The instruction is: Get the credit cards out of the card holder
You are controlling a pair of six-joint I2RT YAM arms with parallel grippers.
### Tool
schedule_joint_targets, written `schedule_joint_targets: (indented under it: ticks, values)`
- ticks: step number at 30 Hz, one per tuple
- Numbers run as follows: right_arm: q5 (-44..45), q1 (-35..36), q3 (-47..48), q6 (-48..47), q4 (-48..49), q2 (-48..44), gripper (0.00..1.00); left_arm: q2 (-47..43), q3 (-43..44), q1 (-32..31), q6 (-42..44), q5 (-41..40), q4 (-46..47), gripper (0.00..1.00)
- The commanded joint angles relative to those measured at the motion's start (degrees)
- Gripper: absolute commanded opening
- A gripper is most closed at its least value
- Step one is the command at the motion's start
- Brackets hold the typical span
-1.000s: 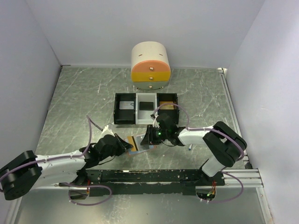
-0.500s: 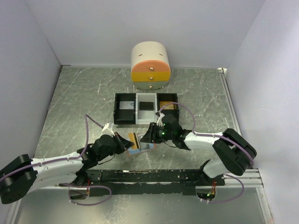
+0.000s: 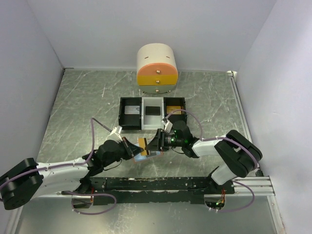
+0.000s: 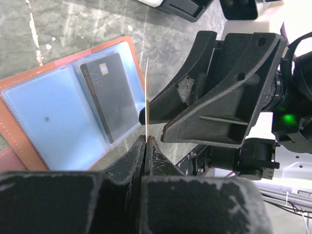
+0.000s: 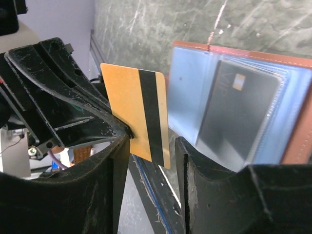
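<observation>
The card holder (image 3: 146,156) lies open on the table, tan leather (image 4: 17,141) around light blue lining (image 5: 187,97). A dark grey credit card (image 4: 109,102) (image 5: 239,112) sits in one of its clear pockets. My left gripper (image 4: 146,140) (image 3: 132,148) is shut on an orange-gold credit card (image 5: 136,114) with a black stripe, which shows edge-on (image 4: 146,92) in the left wrist view and is held above the holder. My right gripper (image 5: 151,151) (image 3: 155,144) faces it, open. Its jaws stand on either side of the card's lower corner, with a gap showing.
A black-and-white compartment tray (image 3: 131,127) behind the holder has cards in it. A round cream and orange drawer unit (image 3: 157,70) stands at the back. A black rail (image 3: 156,184) runs along the near edge between the arm bases.
My right gripper has opened wider and closed in around the orange-gold card. The left gripper has carried that card slightly right, still shut on it.
</observation>
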Motion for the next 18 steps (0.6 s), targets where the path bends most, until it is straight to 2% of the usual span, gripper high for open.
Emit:
schedule_joint_targets:
  ticks: [1,11,18]
  values:
    - [-4.19,-0.42,-0.43,1.75,6.93,1.40,0.42,0.57,-0.61,-0.22,0.90,2.52,6.37,0.07]
    - [-6.84,-2.58,-3.34,4.15,16.19,1.08,0.30,0.09,-2.19,-0.22,1.87,4.89,10.02,0.07]
    - [-11.47,-3.44,-3.95,3.71,22.63,-3.16,0.26,-1.89,-2.86,-0.24,4.17,7.76,12.87,0.07]
